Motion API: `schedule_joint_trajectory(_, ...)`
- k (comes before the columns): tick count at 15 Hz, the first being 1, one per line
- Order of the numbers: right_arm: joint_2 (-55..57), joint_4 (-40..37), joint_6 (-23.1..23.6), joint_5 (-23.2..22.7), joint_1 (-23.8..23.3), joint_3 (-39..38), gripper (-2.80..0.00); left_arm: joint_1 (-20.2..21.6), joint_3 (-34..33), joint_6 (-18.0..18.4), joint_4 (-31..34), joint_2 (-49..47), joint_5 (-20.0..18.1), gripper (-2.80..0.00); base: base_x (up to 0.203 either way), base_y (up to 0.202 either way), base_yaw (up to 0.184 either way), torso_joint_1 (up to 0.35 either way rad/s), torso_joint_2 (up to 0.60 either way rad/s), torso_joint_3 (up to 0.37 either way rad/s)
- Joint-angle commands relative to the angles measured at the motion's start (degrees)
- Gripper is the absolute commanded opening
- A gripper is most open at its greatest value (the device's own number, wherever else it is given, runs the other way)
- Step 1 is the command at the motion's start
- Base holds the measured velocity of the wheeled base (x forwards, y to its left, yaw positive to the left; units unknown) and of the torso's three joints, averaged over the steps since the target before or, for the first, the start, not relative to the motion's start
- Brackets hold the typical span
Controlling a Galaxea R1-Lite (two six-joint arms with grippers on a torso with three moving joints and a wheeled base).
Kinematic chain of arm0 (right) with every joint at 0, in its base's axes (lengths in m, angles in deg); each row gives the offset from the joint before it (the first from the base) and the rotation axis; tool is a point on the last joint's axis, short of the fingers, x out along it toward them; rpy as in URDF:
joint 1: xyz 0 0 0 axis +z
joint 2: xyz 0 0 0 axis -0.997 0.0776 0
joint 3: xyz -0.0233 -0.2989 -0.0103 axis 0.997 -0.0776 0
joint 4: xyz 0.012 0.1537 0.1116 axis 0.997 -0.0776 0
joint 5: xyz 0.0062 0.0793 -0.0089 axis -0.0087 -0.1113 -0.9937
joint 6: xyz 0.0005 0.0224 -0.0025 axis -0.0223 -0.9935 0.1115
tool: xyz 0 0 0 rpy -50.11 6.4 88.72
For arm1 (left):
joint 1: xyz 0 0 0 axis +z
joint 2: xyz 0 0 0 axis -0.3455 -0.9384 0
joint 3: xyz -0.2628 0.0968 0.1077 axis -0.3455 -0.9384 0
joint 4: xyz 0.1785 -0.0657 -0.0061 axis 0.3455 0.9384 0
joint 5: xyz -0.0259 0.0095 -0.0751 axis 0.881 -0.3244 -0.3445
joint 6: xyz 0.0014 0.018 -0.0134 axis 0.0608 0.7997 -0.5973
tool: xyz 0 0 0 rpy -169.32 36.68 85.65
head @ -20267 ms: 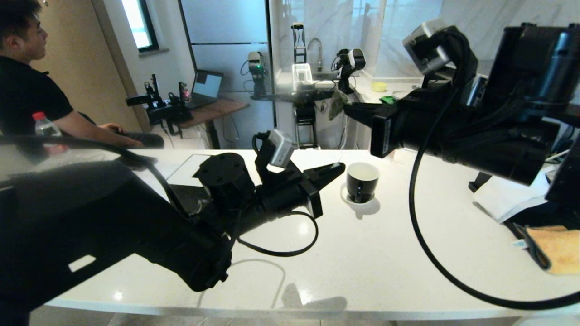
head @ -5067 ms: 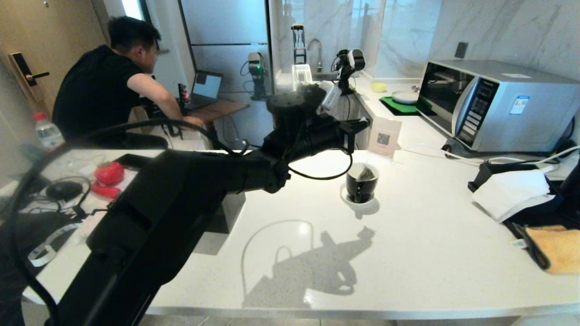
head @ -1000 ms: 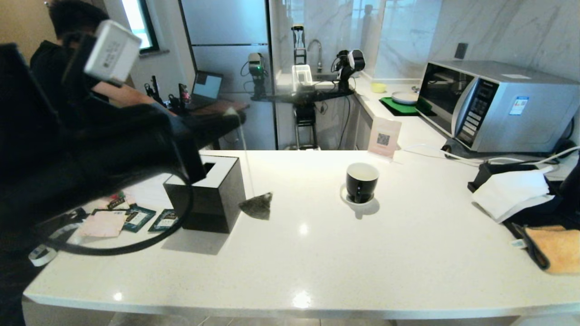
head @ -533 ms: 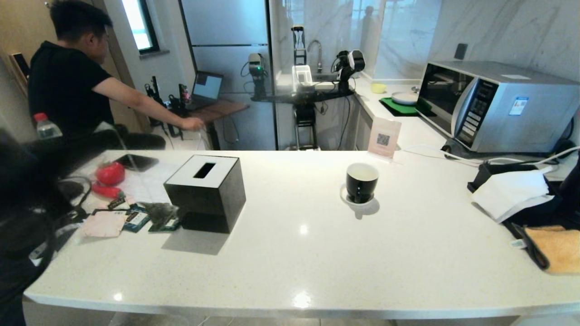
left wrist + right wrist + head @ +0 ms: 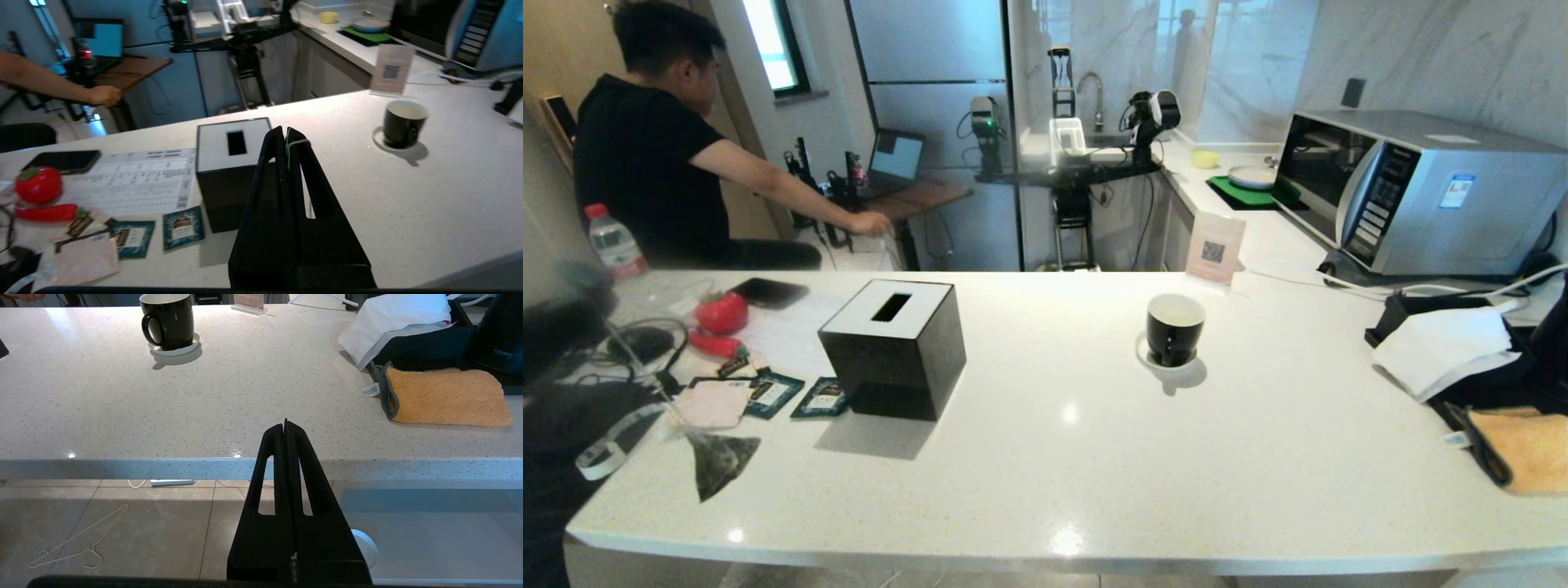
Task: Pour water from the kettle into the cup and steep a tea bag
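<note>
Tea bag [image 5: 717,462] now hangs by its string at the lower left of the head view, over the counter's [image 5: 1094,457] near edge; a second ago it dangled beside the black tissue box [image 5: 894,347]. The left gripper [image 5: 286,139] is clamped on that string, seen looped at its tips. The cup [image 5: 1174,328] sits on its saucer right of centre, well apart. Steeping looks finished and the bag is being carried off. The right gripper [image 5: 285,428], closed and empty, hangs before the counter edge.

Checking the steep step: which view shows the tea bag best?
The head view: the tea bag hangs whole on its string above the counter's near-left corner. The left wrist view shows only string pinched in the left end effector. The right wrist view shows none.
</note>
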Motion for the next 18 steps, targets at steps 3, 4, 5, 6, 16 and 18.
schedule_joint_trajectory(3,0.1,0.0,0.0,0.0,0.0,0.0,-2.8,0.1,-4.0,0.0,-0.1,4.5,5.7,-2.8,0.0,0.0,0.0,0.0,0.0,0.0)
schedule_joint_trajectory(4,0.1,0.0,0.0,0.0,0.0,0.0,-2.8,0.1,-4.0,0.0,-0.1,4.7,5.7,-2.8,0.0,0.0,0.0,0.0,0.0,0.0)
schedule_joint_trajectory(5,0.1,0.0,0.0,0.0,0.0,0.0,-2.8,0.1,-4.2,-0.1,-0.1,5.0,5.8,-2.8,0.0,0.0,0.0,0.0,0.0,0.0)
schedule_joint_trajectory(6,0.1,0.0,0.0,0.0,0.0,0.0,-2.8,0.1,-4.5,-0.1,-0.1,5.0,5.8,-2.8,0.0,0.0,0.0,0.0,0.0,0.0)
schedule_joint_trajectory(16,0.1,0.0,0.0,0.0,0.0,0.0,-2.8,-0.6,-4.9,-0.4,0.8,4.8,5.7,-2.8,0.0,0.0,0.0,0.0,0.0,0.0)
schedule_joint_trajectory(18,0.1,0.0,0.0,0.0,0.0,0.0,-2.8,-1.0,-4.9,-0.4,0.8,4.7,5.7,-2.8,0.0,0.0,0.0,0.0,0.0,0.0)
